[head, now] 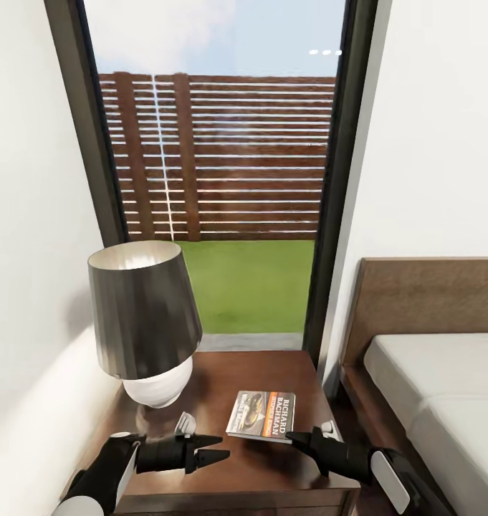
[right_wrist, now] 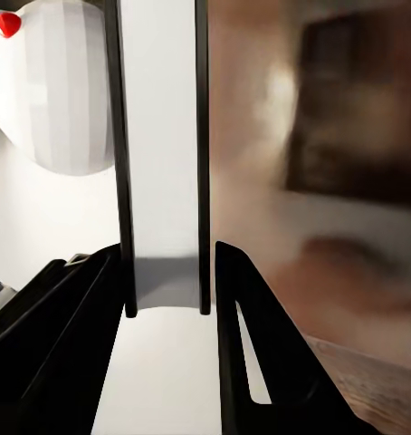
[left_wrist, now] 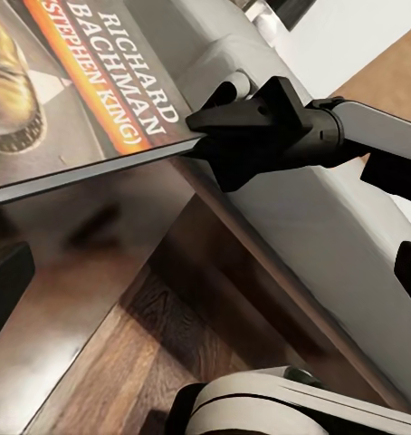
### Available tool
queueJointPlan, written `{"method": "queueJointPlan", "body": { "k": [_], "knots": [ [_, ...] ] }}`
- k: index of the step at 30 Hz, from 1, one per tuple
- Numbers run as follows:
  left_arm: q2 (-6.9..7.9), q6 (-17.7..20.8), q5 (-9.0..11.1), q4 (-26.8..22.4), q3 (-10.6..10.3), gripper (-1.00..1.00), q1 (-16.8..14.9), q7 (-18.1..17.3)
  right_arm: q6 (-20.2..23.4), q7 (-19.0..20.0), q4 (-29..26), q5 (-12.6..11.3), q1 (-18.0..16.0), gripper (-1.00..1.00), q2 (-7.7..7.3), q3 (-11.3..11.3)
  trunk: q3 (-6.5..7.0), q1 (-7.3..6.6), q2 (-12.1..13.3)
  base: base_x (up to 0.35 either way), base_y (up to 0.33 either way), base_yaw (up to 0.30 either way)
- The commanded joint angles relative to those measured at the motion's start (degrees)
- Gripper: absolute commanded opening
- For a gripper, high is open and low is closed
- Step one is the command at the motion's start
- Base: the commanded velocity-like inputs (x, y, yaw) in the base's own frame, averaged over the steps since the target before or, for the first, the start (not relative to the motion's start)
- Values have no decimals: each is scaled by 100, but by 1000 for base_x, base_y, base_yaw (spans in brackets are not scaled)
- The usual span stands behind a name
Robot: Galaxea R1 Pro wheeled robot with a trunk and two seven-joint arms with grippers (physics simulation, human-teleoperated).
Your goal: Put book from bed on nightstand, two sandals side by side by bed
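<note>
The book (head: 261, 414), its cover reading "RICHARD BACHMAN", lies flat low over the dark brown nightstand (head: 272, 480), right of the lamp. My right gripper (head: 292, 436) is shut on the book's near right corner. The left wrist view shows that grip from the side, with the right gripper (left_wrist: 195, 136) pinching the book (left_wrist: 70, 82) by its thin edge. In the right wrist view the book's white page edge (right_wrist: 165, 181) stands between the two dark fingers (right_wrist: 88, 308). My left gripper (head: 216, 448) hovers open over the nightstand, left of the book, holding nothing. The sandals are out of view.
A lamp (head: 145, 322) with a dark shade and white base stands on the nightstand's back left. The bed (head: 444, 401) with its brown headboard lies to the right. A tall dark-framed window (head: 229, 179) shows grass and a slatted fence. A white wall is at the left.
</note>
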Motion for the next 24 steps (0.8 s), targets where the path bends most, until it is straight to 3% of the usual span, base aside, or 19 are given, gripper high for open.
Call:
{"method": "queueJointPlan", "body": {
  "k": [1, 6, 24],
  "knots": [
    [-11, 61, -60, -7, 46, 100, -4, -41, 27, 17, 0, 3, -3, -100, 1, -14, -6, -1, -3, 125, 0, 0],
    [-9, 60, -58, -7, 51, 100, -4, -41, 28, 17, 0, 3, -3, -100, 1, -12, -6, -1, -3, 188, 0, 0],
    [-8, 58, -53, -7, 54, 100, -4, -41, 29, 19, 0, 3, -3, -100, 1, -10, -6, -1, -3, 44, 0, 0]
  ]
}}
